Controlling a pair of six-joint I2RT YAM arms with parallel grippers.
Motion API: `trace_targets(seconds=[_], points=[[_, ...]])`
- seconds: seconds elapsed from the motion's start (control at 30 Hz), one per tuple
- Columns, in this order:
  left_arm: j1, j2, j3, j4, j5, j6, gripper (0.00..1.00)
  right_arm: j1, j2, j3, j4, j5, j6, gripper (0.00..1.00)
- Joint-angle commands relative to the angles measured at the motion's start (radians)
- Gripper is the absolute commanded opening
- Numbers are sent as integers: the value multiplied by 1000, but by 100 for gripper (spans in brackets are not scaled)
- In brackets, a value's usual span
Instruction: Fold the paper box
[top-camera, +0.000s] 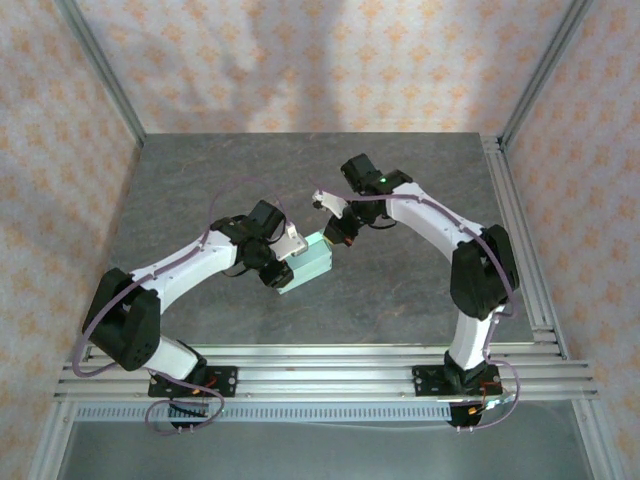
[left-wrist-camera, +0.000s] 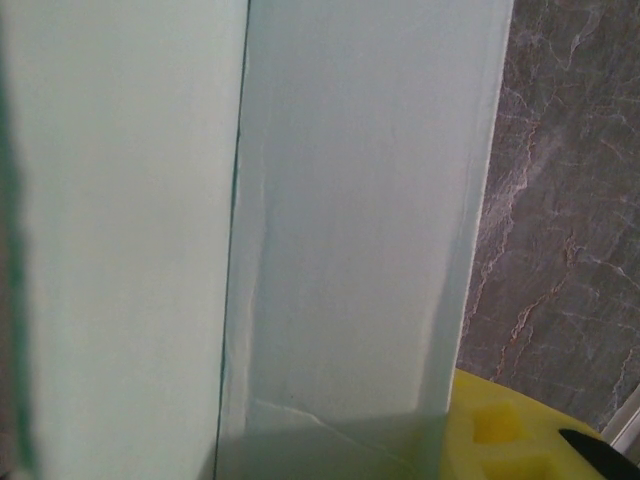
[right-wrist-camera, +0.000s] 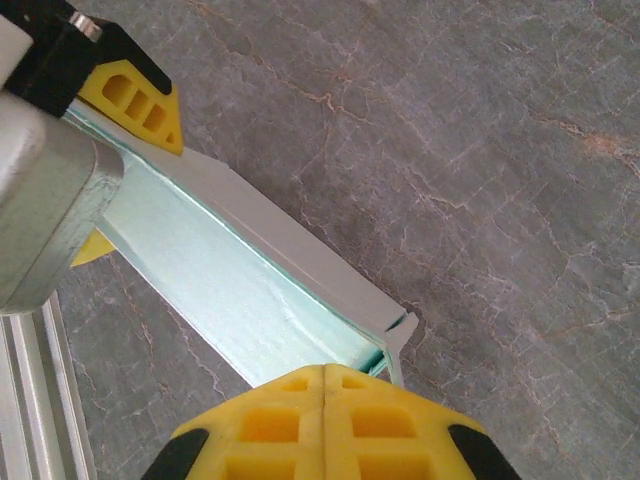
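The paper box (top-camera: 315, 258) sits at the middle of the tabletop (top-camera: 400, 290), with the left gripper (top-camera: 288, 265) clamped across it. The right gripper (right-wrist-camera: 325, 400), fingers pressed together, meets the box's open end. A push there may crumple the loose flap or twist the box askew.

This looks like a robotics lab test cell, not a home or shop. A dark grey, stone-veined desk (top-camera: 400, 290) is boxed in by bare aluminium frame posts (top-camera: 102, 68) and walls (top-camera: 330, 60) covered in pale sheeting with an orange flower print. Slotted metal rails (top-camera: 330, 362) run along the near edge. The left arm (top-camera: 175, 270) and right arm (top-camera: 480, 265) are bolted to them, with purple cables (top-camera: 150, 418) looping loose.
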Motion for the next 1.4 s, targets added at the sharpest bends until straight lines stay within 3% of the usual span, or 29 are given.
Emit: trace_targets(seconds=[0.0, 0.17, 0.2, 0.27, 0.33, 0.57, 0.67, 1.17, 1.3, 1.37], points=[[2, 19, 10, -47, -20, 9, 29, 7, -5, 32, -30, 13, 6, 0], [3, 11, 9, -38, -17, -1, 32, 9, -51, -12, 30, 43, 84, 0], [2, 11, 8, -37, -15, 0, 32, 10, -65, -30, 51, 55, 95, 7], [2, 15, 9, -38, -16, 0, 32, 11, -93, -68, 109, 98, 137, 33], [1, 19, 11, -42, -16, -1, 32, 10, -108, -79, 125, 125, 148, 46], [1, 18, 10, -44, -16, -4, 32, 5, -93, -49, 95, 125, 141, 65], [1, 19, 9, -45, -15, -5, 32, 4, -68, -25, 56, 112, 92, 68], [2, 15, 14, -54, -14, -7, 32, 4, 14, 74, -51, 85, 26, 30], [0, 16, 17, -56, -11, -7, 32, 5, 20, 85, -60, 89, 26, 5], [0, 16, 17, -55, -13, -9, 32, 5, 21, 93, -70, 83, 29, 0]])
